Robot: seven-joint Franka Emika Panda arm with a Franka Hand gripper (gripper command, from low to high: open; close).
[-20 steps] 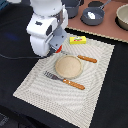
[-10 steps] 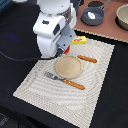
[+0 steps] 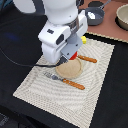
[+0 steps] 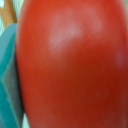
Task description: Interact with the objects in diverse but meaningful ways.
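Observation:
My gripper hangs over the far edge of the round beige plate, shut on the red tomato, which fills the wrist view. The flat yellow packet pokes out from behind the arm on the placemat's far edge. The dark grey frying pan sits at the back with the small white piece in it, and its handle points up and to the exterior view's right. The pale blue cup is out of view in the exterior view. A teal surface shows beside the tomato in the wrist view.
The plate lies on a striped beige placemat on a black table. A wooden-handled fork lies in front of the plate and a knife behind it. A beige bowl stands at the back right on a brown surface.
The arm has moved with the tomato toward the exterior view's right and nearer the plate. The other things have not moved.

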